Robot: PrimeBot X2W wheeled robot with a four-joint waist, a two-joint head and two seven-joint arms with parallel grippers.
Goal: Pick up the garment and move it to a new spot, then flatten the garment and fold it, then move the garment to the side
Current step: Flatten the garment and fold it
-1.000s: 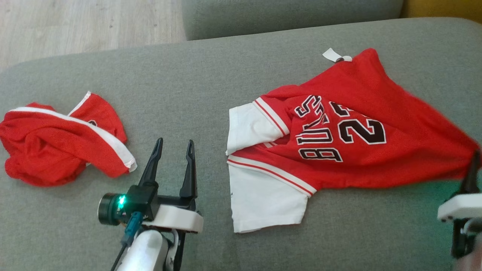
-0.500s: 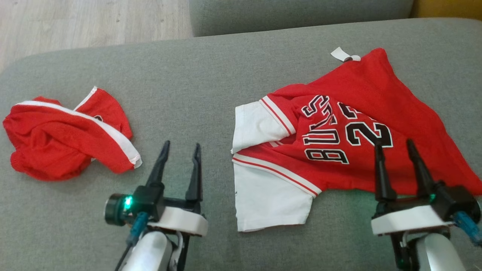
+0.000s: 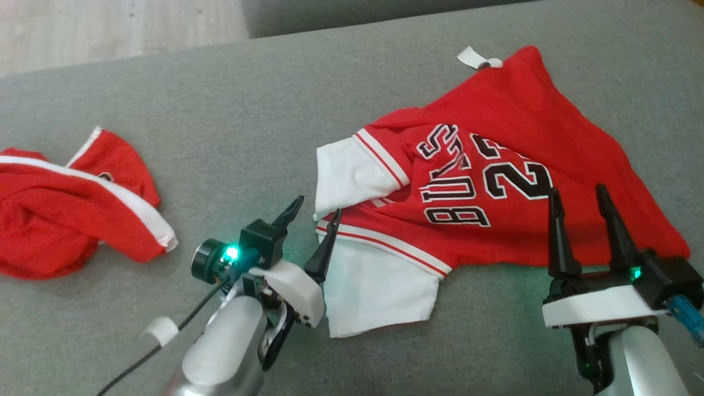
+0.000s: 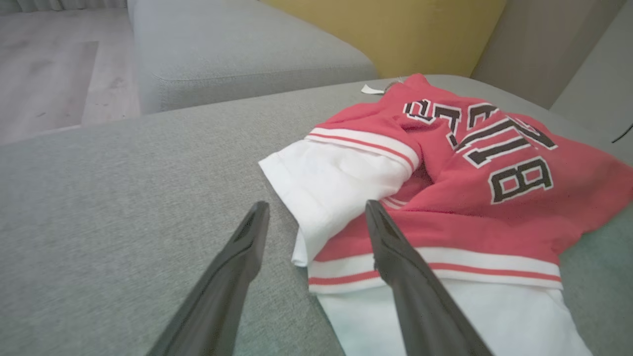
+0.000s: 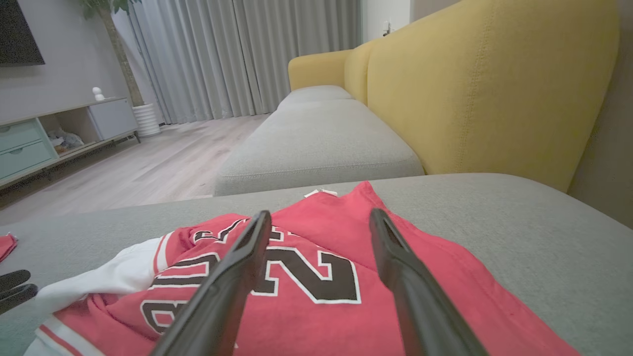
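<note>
Hovering, lower centre: left gripper (image 3: 318,205), fingers apart, tips either side of the jersey's (image 3: 550,132) striped sleeve edge; nothing held.
Lower right: right gripper (image 3: 576,188), fingers apart and empty, over the red body near its lower edge; contact cannot be told.
Garment: jersey lies rumpled at centre right on the grey cushion (image 3: 247,126), upper white sleeve (image 3: 346,176) bunched beside the lettering, lower white sleeve (image 3: 379,286) spread toward the bottom edge.
Risk, grab: a pinch on sleeve trim alone could stretch it out while the body bunches; too deep a bite may catch cushion fabric.
Risk, pull: unequal tugs from the two sides would skew the cloth, not flatten it.
Far left: second red garment (image 3: 66,220), well apart; could be mistaken for the target.
Far top: white tag (image 3: 473,56) near the cushion's rear edge; an overshoot could send cloth over it.
</note>
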